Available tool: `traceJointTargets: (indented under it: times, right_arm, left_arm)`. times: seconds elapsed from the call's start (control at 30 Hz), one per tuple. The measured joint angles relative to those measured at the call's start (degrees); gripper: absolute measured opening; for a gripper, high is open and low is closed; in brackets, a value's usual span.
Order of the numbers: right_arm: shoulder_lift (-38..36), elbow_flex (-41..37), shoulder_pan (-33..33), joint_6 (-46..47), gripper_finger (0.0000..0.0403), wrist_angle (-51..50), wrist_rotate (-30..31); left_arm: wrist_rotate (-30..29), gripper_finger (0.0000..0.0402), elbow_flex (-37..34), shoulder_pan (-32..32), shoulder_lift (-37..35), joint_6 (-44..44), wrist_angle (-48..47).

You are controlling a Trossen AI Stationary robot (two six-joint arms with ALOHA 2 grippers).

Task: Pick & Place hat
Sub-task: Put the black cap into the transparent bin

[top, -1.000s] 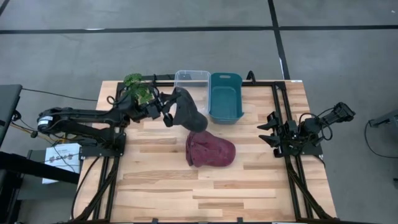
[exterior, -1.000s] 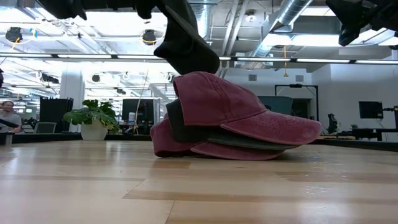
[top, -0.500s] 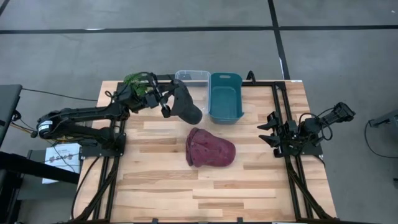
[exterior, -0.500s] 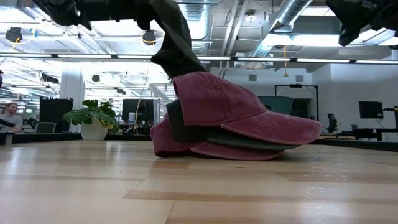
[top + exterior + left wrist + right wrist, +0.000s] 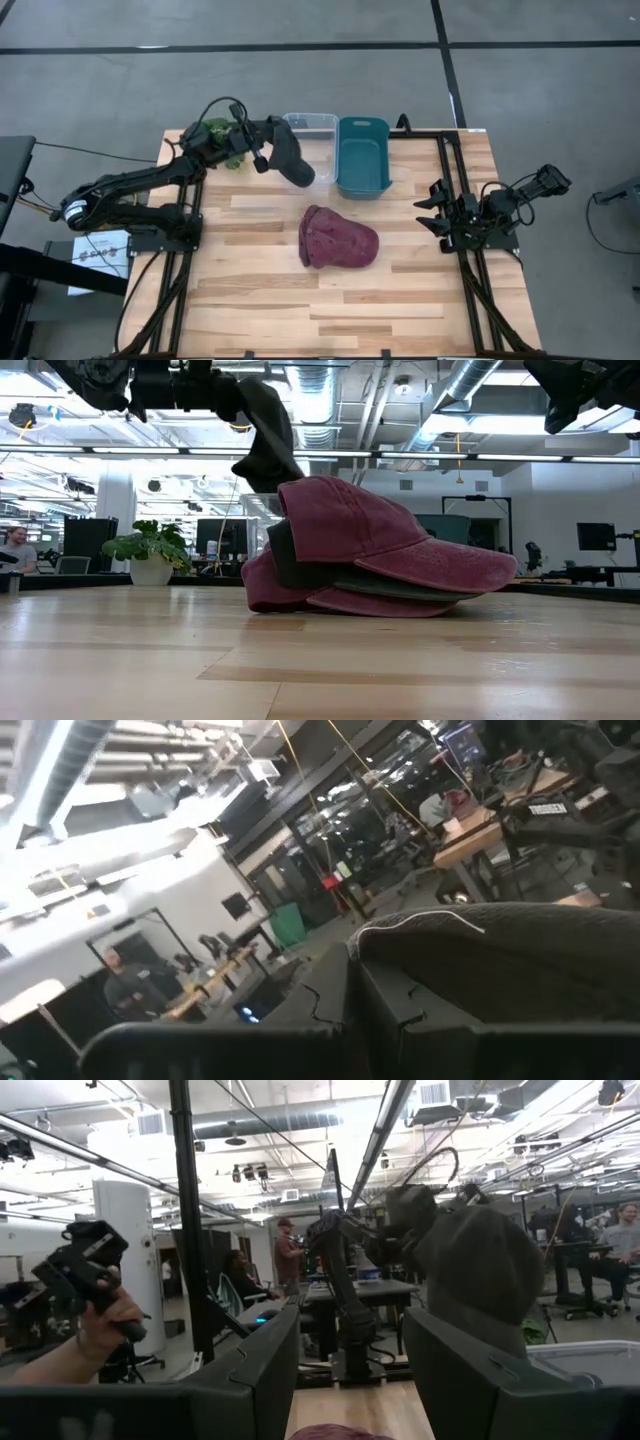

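Bright overhead ceiling lights [image 5: 420, 455] glare in the low view; left wrist view dim, tilted and blurred.

Left gripper [image 5: 262, 155] clamped, raised; right gripper [image 5: 432, 207] parked, fingers apart.

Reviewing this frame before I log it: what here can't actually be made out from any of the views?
- How many hats are in the pile: the low view shows maroon and dark layers, but the high view shows only the top maroon hat.
- Inside of the clear bin: partly hidden in the high view by the hanging dark hat.
- The teal bin: partly hidden behind the pile in the low view.
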Motion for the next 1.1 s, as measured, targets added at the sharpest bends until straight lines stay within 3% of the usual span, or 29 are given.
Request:
traceJointTargets:
  times: [0.3,0.47,0.77,1.1]
  right_arm:
    - [0.0,0.0,0.0,-0.76,0.017,0.0,0.04]
    - [0.01,0.0,0.0,-1.72,0.017,0.0,0.04]
    - [0.01,0.0,0.0,-1.73,0.017,-0.21,0.04]
    - [0.0,0.0,0.0,-1.72,0.017,-0.48,0.04]
  left_arm:
    - [1.53,0.0011,0.23,5.64,5.82,-1.98,0.47]
    - [6.07,0.0011,1.95,8.1,9.8,-2.03,0.55]
    - [7.47,0.0011,3.21,8.18,15.36,-2.02,0.29]
    - [10.31,0.0011,3.21,7.61,15.94,-2.0,-4.17]
